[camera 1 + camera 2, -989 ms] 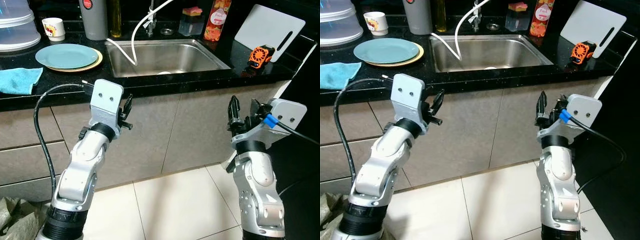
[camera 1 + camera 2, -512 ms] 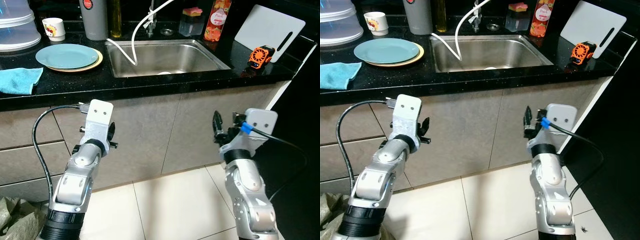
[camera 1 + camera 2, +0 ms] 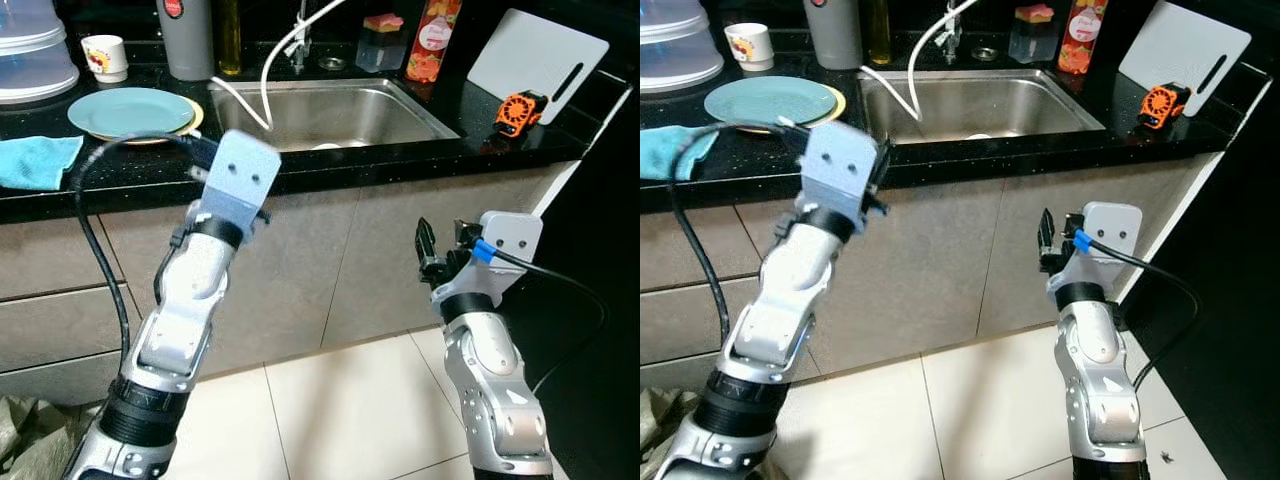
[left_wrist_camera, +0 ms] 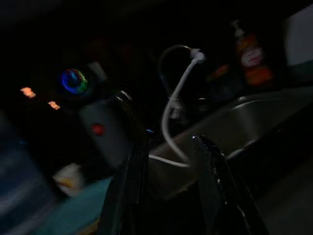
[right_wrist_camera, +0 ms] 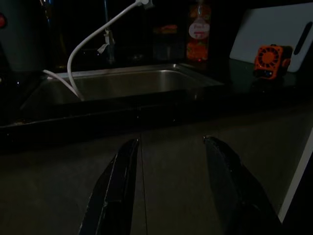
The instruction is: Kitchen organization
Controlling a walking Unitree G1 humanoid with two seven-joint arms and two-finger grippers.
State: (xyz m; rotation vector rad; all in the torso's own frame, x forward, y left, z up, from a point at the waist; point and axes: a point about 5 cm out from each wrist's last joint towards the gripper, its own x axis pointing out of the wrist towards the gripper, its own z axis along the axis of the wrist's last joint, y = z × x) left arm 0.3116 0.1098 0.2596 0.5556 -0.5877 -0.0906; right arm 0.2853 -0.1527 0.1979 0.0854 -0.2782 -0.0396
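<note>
Before you runs a black counter (image 3: 330, 165) with a steel sink (image 3: 330, 115) set into it, and grey cabinet doors (image 3: 400, 250) below. Your left gripper (image 4: 168, 196) is raised to the counter's front edge, just left of the sink; the wrist view shows its two fingers (image 4: 129, 196) spread apart with nothing between them, looking over the edge toward the white hose (image 4: 171, 112) that curves down into the sink. That view is dark and blurred. Your right gripper (image 5: 171, 191) sits lower, in front of the cabinet doors below the sink's right part, its fingers (image 5: 117, 188) parted and empty, aimed at the door faces. On the counter left of the sink you see a teal plate (image 3: 130, 110) stacked on a yellow one (image 3: 196, 118), a blue cloth (image 3: 35, 160) near the front edge, a white cup (image 3: 103, 57) farther back, a clear lidded container (image 3: 35, 60) at far left, and a grey jug (image 3: 190, 40) behind the plates. Behind the sink stand a clear box with a sponge (image 3: 382, 45) and an orange bottle (image 3: 428, 40). Right of the sink a white cutting board (image 3: 535, 60) leans up, with a small orange fan (image 3: 520, 108) in front of it. White floor tiles (image 3: 340, 410) lie beneath your arms.
</note>
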